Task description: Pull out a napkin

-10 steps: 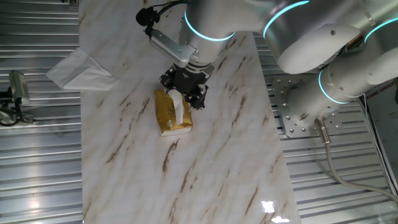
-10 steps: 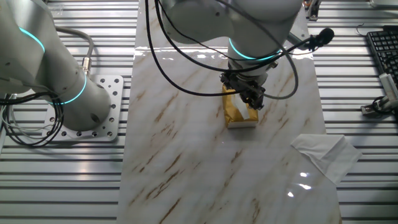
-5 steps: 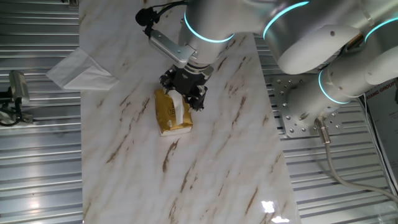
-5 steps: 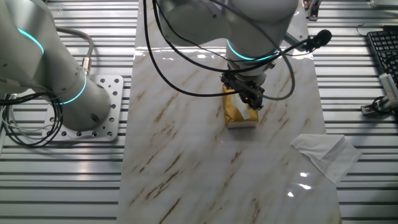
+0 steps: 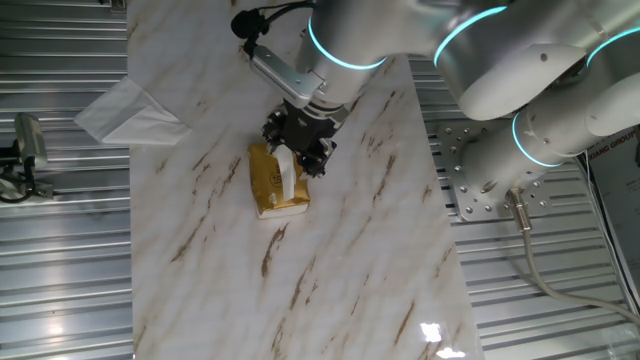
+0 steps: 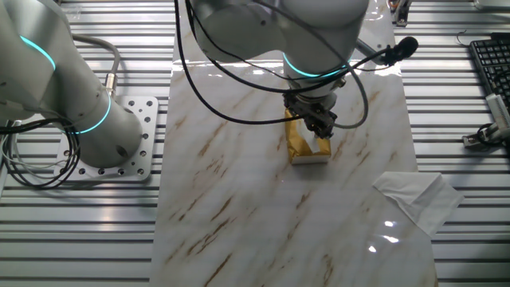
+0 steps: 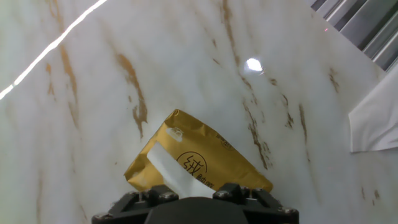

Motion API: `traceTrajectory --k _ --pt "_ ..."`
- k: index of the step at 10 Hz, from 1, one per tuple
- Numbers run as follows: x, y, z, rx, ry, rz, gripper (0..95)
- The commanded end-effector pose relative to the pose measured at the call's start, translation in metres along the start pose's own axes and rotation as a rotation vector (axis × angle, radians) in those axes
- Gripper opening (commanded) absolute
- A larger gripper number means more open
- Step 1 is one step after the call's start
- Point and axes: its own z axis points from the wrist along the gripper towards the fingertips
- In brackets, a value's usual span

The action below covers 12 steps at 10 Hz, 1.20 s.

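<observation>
My gripper (image 5: 297,158): low over the packet's (image 5: 272,182) far end, grip cannot be made out | napkin (image 5: 288,172): white strip rising from the gold packet | marble table (image 5: 340,260).

**Marble counter on a ribbed metal bench**

You are looking at a white counter (image 5: 330,250) veined with brown streaks, its glossy top throwing back bright spots of overhead light (image 6: 388,225). It lies on a bench of ribbed silver metal slats (image 5: 60,260) that run out on both long sides. A perforated steel mounting plate (image 6: 143,135) sits beside it. At the far right edge of the other fixed view you can see a black keyboard (image 6: 490,68).
</observation>
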Motion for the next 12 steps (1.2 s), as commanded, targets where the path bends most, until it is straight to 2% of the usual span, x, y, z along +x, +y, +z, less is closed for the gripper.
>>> traceTrajectory --k 1,3,6,7,8,9,12 --pt "-0.0005 0.0004 0.0026 0.013 -0.012 -0.003 19.0" --pt "-0.0004 0.0013 0.0049 0.017 -0.019 -0.003 19.0" --pt "-0.0004 0.0013 0.0049 0.019 -0.012 -0.007 19.0" --pt "-0.0004 0.0013 0.0049 0.020 -0.010 -0.005 0.0" --pt "0.0002 0.0009 0.0046 0.042 0.008 -0.007 0.0" --pt "0.0012 0.0003 0.0041 0.046 0.013 -0.014 0.0" --pt "0.0022 -0.0018 0.0002 0.045 -0.001 -0.031 0.0"
